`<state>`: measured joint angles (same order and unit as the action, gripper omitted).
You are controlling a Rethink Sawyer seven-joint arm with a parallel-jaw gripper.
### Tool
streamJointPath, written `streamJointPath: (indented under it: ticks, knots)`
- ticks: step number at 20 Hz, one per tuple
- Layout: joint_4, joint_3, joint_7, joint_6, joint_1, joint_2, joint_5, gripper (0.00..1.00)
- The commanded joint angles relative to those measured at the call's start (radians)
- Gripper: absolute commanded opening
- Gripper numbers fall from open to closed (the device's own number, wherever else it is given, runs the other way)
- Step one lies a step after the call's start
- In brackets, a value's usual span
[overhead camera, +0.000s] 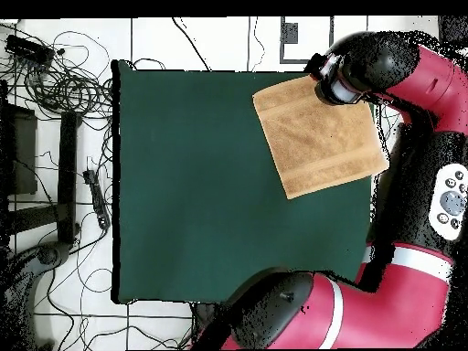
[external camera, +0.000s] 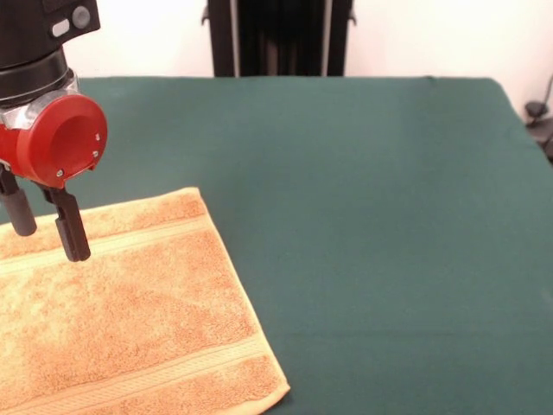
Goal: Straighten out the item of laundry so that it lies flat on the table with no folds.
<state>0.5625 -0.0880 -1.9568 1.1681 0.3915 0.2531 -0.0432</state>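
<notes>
Lying: the golden-orange towel [external camera: 121, 320] rests spread on the green table [external camera: 371, 216], at the near left in the front view, running off the left and bottom edges of that picture.
Towel surface: looks flat, with no fold showing in either view; its near right corner [external camera: 281, 393] lies flat on the cloth.
Bands: two flat woven stripes cross the pile, one near the far edge [external camera: 130, 242] and one near the near edge [external camera: 173, 367], both slanting with the towel.
Towel from above: in the overhead view the towel [overhead camera: 320, 137] sits by the table's top right corner, turned at a slant to the table edges, with its right corner reaching about to the table's right edge.
Gripper: the gripper [external camera: 47, 233] hangs over the towel's far left part, below the red round wrist housing [external camera: 60, 138].
Claw state: the two black fingers [external camera: 73, 229] stand apart with a gap between them and nothing in that gap; the tips are well clear of the pile.
Arm from above: the red and black arm [overhead camera: 402, 82] reaches over the towel's upper right part and hides that corner.
Table: the rest of the green cloth, to the right in the front view, lies bare.
Floor: cables [overhead camera: 64, 82] trail on the pale floor left of the table in the overhead view.
</notes>
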Motion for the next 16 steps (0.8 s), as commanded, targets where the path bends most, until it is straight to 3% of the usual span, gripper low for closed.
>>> streamJointPath:
  ticks: [1,6,16]
  knots:
    - [0.14,-0.119,0.25,0.032,-0.021,-0.056,-0.012,1.0]
    - [0.118,-0.125,0.265,-0.015,-0.017,-0.094,-0.027,1.0]
    - [-0.157,-0.165,0.327,0.039,-0.025,-0.267,-0.063,1.0]
